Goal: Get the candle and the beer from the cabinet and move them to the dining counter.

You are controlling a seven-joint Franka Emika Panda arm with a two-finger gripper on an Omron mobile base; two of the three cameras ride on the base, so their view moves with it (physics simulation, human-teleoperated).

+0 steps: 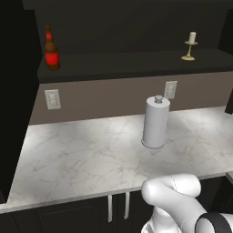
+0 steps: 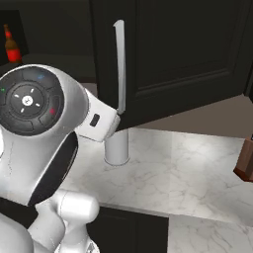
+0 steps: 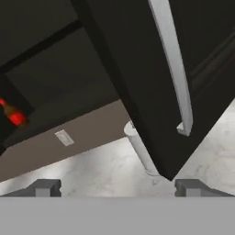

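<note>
The cabinet [image 1: 136, 63] stands open above the wall worktop. On its shelf the beer [image 1: 51, 52], a brown bottle with a red label, stands upright at the far left. The candle [image 1: 191, 45] on its brass holder stands at the shelf's right end. My gripper [image 3: 118, 188] is open with nothing between its fingertips, close in front of the open cabinet door [image 3: 151, 105], just below the lower end of its silver bar handle [image 3: 174, 69]. The beer [image 3: 13, 114] lies well off to the left in the hand view. The right base view has the beer [image 2: 12, 47] at the top left, beyond the door [image 2: 188, 54].
A white paper towel roll [image 1: 155, 122] stands upright on the marble worktop [image 1: 82, 154], under the door. Two wall outlets [image 1: 52, 98] sit on the backsplash. A brown block [image 2: 245, 158] stands at the worktop's right edge. The open door's handle [image 2: 119, 64] hangs beside my hand.
</note>
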